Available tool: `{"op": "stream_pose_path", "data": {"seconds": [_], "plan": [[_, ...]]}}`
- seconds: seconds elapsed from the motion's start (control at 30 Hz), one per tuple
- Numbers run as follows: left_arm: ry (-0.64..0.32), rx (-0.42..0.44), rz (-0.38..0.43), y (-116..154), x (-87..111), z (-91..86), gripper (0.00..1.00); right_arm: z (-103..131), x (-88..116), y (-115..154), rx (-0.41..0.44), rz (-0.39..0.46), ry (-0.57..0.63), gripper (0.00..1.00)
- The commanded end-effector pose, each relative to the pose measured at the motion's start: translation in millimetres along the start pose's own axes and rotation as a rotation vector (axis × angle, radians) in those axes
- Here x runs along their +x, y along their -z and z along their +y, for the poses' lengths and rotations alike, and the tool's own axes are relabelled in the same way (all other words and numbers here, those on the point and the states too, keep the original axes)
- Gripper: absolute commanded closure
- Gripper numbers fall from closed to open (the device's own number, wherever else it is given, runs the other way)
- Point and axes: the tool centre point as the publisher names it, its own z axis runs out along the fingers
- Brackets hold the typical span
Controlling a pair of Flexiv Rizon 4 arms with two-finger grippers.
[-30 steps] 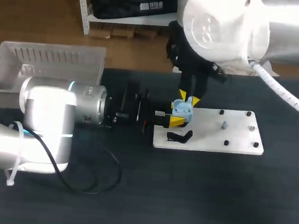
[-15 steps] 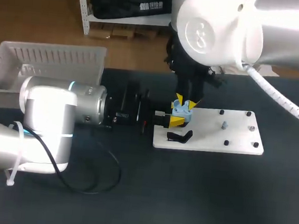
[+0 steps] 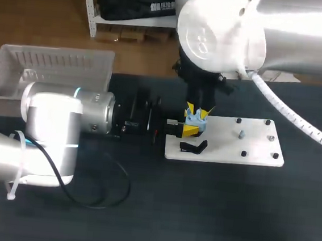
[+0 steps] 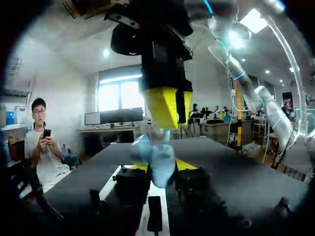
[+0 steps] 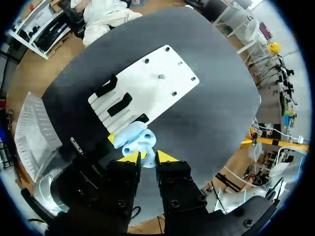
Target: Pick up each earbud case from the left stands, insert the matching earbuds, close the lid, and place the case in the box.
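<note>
The box (image 3: pixel 52 67) sits at the desk's (image 3: pixel 197 215) 10 o'clock corner, well apart from the work. The left arm (image 3: pixel 52 124) comes in from 9 o'clock and lies level over the desk, pointing toward 3 o'clock. Its claw (image 3: pixel 187 130) is clamped on the pale blue case (image 3: pixel 195 121), a yellow tip on each side, just over the left edge of the white board (image 3: pixel 244 143). In the left wrist view the case fills the gap between those tips. It shows as two rounded lobes, which I take for base and opened lid, though the hinge itself is not clear. Its long axis seems to run along the 9-to-3 line, but I cannot be sure. A black stand (image 3: pixel 194 148) lies on the board at the case's 6 o'clock, close by. The relation that matters is vertical: the right claw (image 3: pixel 198 110) hangs tips down directly over the case, a touch toward its 12 o'clock, and very near it. In its own wrist view the case lies straight ahead. I cannot tell whether this claw is closed or pinching an earbud, as the tips hide what may be there. The right arm (image 3: pixel 227 30) enters from 2 o'clock and bends steeply down, its wrist near plumb. It is the arm placed to act on the case, so the next move looks like a short straight descent, with the left arm serving as the vise. The case is not yet in the box.
</note>
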Motion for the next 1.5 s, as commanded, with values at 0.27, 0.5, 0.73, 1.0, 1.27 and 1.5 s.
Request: {"op": "stream_pose_path", "data": {"seconds": [0.27, 0.5, 0.73, 1.0, 1.27, 1.5], "plan": [[-0.002, 0.001, -0.004, -0.3, 1.3, 1.2, 1.0, 2.6, -3.0, -3.5, 0.014, 0.001, -0.007, 1.0], [-0.002, 0.001, -0.004, -0.3, 1.3, 1.2, 1.0, 1.4, -3.9, -4.8, 0.021, 0.002, -0.01, 1.0], [-0.002, 0.001, -0.004, -0.3, 1.3, 1.2, 1.0, 1.3, -3.8, -6.3, 0.021, 0.005, -0.007, 1.0], [-0.002, 0.001, -0.004, -0.3, 1.3, 1.2, 1.0, 2.3, -5.5, -9.5, 0.018, 0.01, -0.004, 1.0], [-0.002, 0.001, -0.004, -0.3, 1.3, 1.2, 1.0, 3.0, -9.8, -12.0, 0.024, 0.003, -0.01, 1.0], [-0.002, 0.001, -0.004, -0.3, 1.3, 1.2, 1.0, 3.1, -11.9, -13.8, 0.034, -0.004, -0.016, 1.0]]}}
